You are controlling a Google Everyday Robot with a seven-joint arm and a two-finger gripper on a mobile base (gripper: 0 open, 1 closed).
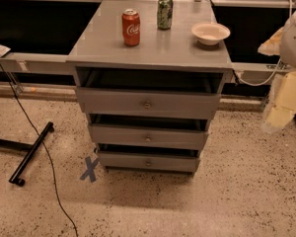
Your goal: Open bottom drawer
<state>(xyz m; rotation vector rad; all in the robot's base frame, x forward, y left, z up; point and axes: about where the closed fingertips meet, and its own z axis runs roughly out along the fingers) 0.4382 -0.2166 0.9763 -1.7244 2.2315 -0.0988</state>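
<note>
The bottom drawer [148, 162] is the lowest and shortest grey front of the cabinet, with a small round metal knob [148, 162] at its centre. A dark gap shows above its front, as with the mid-sized drawer [148, 138] and the tall top drawer [147, 104] above it. My arm and gripper [284, 100] appear as blurred cream and white shapes at the right edge. They are well to the right of the cabinet, about level with the top drawer, and touch nothing.
On the cabinet top [103, 43] stand a red cola can [131, 27], a green can [165, 13] and a white bowl [210, 33]. A blue tape X [90, 168] marks the floor at the cabinet's lower left. A black stand leg [32, 152] and a cable lie left.
</note>
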